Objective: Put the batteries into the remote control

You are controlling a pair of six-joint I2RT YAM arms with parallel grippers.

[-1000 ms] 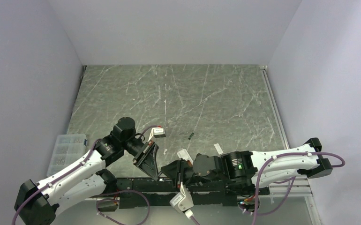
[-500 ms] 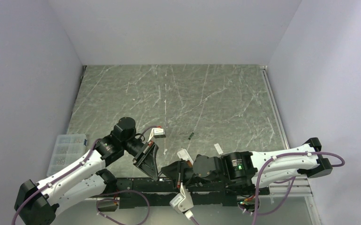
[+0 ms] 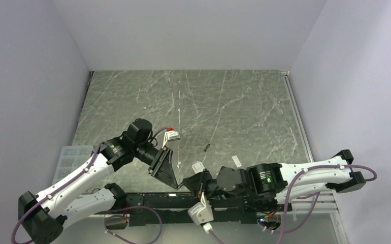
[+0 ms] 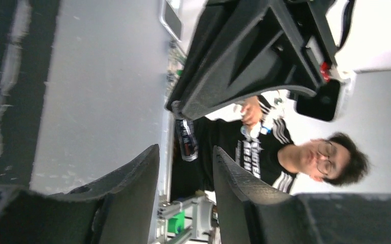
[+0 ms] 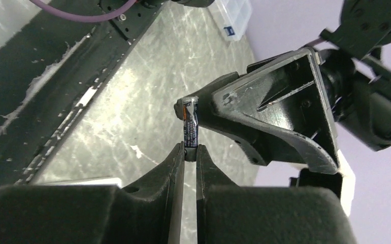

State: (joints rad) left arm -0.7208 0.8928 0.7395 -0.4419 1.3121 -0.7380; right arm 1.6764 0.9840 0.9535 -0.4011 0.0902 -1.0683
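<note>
My right gripper [image 5: 190,147] is shut on the lower end of a dark battery [image 5: 190,124], which stands straight up from its tips. My left gripper [image 4: 186,150] is open with nothing between its jaws. The same battery [image 4: 187,140] hangs just beyond its tips, and one of its fingers [image 5: 264,112] sits right beside the battery's top. Both grippers meet above the near table edge [image 3: 181,184]. A second battery [image 3: 207,148] lies on the table. The white remote control [image 3: 198,166] lies flat, partly hidden under the right arm.
A small white flat piece [image 3: 236,161] lies to the right of the remote. A clear plastic parts box [image 3: 71,157] sits at the left table edge. The black base rail [image 3: 153,201] runs along the near edge under both grippers.
The left arm has shifted slightly away from the near edge. The right arm has shifted slightly right. In the top view the gripper tips still meet at the same spot.
</note>
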